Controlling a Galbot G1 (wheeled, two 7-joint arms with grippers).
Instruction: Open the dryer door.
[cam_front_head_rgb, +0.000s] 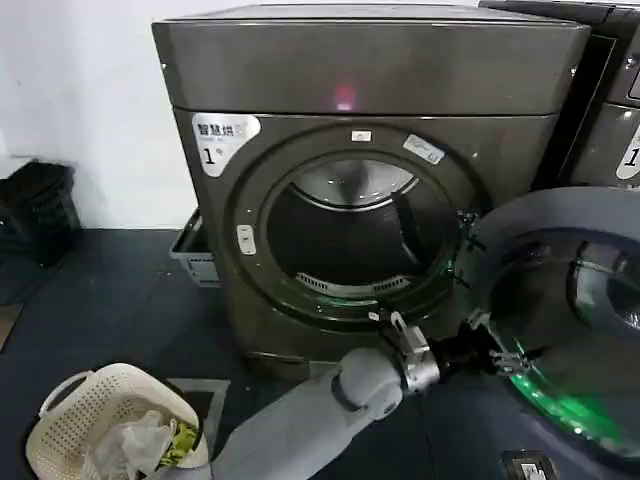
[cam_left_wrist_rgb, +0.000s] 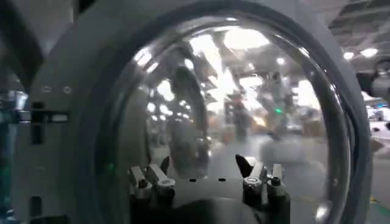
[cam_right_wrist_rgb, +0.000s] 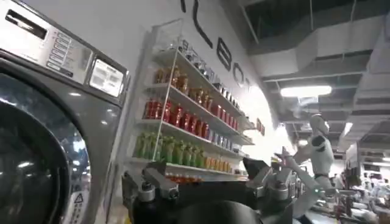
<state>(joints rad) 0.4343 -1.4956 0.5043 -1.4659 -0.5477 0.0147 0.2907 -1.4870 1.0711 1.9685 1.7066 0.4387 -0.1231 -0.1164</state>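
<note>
So the dryer door (cam_front_head_rgb: 560, 310) is swung wide open to the right of the dryer (cam_front_head_rgb: 370, 180), drum exposed. The left gripper (cam_front_head_rgb: 497, 352) is right up against the door's inner face, fingers spread apart, gripping nothing. Laundry basket (cam_front_head_rgb: 95, 420) sits near left.

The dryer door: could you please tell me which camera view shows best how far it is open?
The head view: the dryer door stands swung wide to the right of the dryer, whose drum lies exposed, with the left gripper at the door. The left wrist view gives a close-up of its domed glass.
</note>
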